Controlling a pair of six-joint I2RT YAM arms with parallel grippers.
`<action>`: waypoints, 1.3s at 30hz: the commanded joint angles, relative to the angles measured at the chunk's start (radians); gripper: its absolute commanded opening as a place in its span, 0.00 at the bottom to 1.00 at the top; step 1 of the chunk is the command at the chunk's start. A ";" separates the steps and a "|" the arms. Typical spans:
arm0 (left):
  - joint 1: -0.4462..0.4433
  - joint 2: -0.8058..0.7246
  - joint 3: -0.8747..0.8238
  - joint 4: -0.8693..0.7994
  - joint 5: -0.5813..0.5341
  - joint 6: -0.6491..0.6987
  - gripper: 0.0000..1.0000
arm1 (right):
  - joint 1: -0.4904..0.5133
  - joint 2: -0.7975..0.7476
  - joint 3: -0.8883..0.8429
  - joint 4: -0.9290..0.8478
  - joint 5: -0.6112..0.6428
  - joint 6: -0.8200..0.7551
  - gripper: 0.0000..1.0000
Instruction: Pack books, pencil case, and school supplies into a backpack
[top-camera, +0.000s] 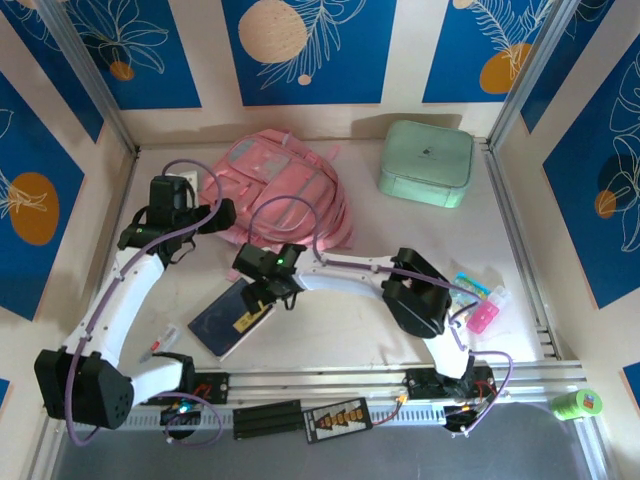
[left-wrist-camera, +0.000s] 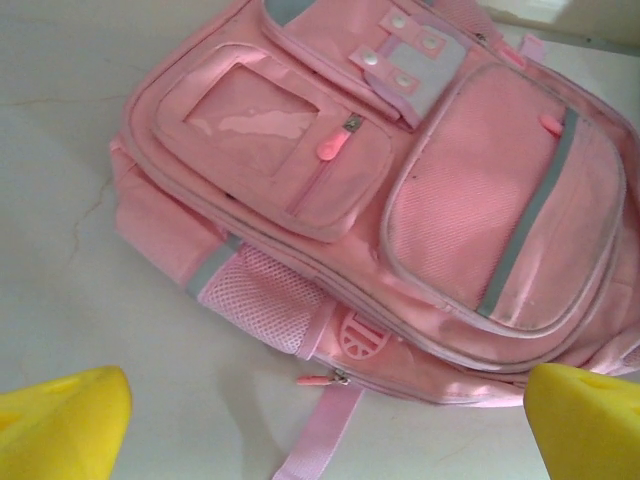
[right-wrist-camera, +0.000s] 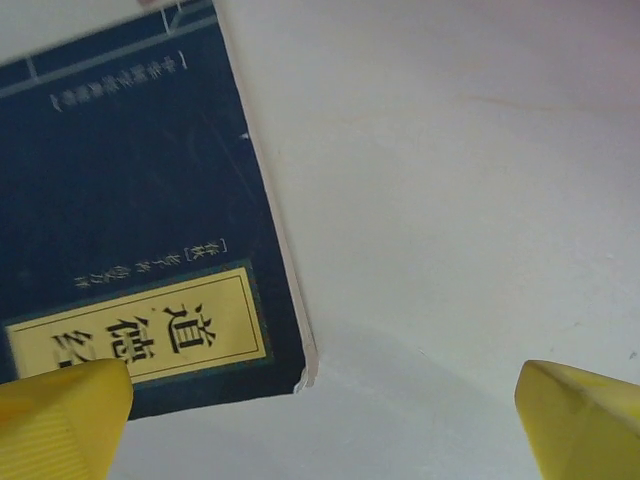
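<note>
While my right gripper (right-wrist-camera: 322, 425) hangs spread above the navy book (right-wrist-camera: 130, 200) (flat on the table (right-wrist-camera: 460, 180), near the backpack (left-wrist-camera: 400, 200)), my left gripper (left-wrist-camera: 325, 425), also spread, hovers beside that pink backpack.

Soft pink cloth backpack (left-wrist-camera: 470, 200) with mesh panels and a glossy clear plastic window, matt-covered navy book (right-wrist-camera: 130, 170), and smooth, pale bench (right-wrist-camera: 450, 180).

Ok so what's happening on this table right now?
The right gripper hangs open over the corner of a navy book lying flat on the table. The left gripper is open beside the pink backpack, whose front pockets look zipped. Neither holds anything, so the packing has yet to get going.
</note>
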 joint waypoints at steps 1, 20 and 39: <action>0.021 -0.011 -0.019 -0.005 -0.003 -0.016 1.00 | 0.013 0.051 0.071 -0.144 0.026 -0.041 0.98; 0.030 0.009 -0.024 0.011 0.035 -0.014 1.00 | -0.127 0.064 -0.056 -0.243 0.125 0.029 0.98; 0.033 0.011 -0.024 0.011 0.052 -0.011 1.00 | -0.011 0.002 -0.014 -0.153 0.061 0.128 0.97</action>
